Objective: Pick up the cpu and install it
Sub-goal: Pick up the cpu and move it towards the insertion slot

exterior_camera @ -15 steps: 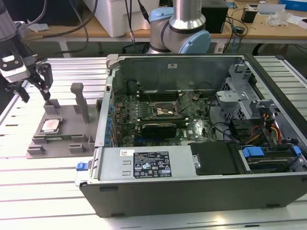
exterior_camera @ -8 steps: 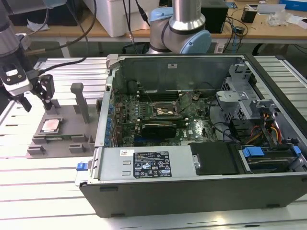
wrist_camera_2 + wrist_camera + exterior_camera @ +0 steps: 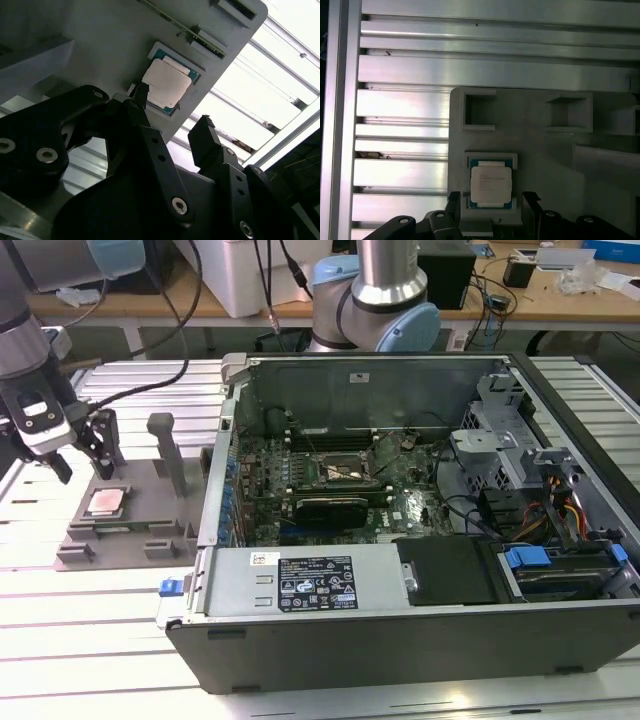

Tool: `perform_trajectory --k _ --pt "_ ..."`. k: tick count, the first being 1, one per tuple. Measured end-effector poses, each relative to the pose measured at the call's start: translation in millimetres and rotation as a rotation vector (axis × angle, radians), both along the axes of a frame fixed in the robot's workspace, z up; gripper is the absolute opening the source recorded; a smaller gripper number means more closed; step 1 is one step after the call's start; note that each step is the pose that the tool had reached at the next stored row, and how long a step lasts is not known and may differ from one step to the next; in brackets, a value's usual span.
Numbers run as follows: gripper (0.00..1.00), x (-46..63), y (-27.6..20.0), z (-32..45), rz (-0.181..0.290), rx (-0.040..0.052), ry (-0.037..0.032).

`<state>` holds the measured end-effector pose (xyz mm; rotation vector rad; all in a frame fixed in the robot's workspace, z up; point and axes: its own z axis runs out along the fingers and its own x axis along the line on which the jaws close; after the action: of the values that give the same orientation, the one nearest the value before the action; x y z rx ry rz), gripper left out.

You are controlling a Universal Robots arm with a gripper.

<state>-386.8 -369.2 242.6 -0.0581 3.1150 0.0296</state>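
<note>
The gripper is hovering with its fingers partly open, gripping nothing. Just beneath it the cpu is lying flat in a recess of the grey tray, apart from both fingertips. The opened computer case is sitting well away from the gripper, toward the exterior view's right

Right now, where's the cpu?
On the exterior view's left, the cpu lies flat in the grey tray, beside the open computer case, with the open gripper poised over it.
</note>
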Motion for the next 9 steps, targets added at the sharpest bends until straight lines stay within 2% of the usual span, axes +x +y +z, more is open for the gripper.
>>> perform_trajectory --k 3,9 --pt "0.60 1.0 0.2 -6.4 0.001 -0.0007 0.0016" --pt "0.60 2.5 3.0 -25.7 0.005 -0.0014 0.0018"
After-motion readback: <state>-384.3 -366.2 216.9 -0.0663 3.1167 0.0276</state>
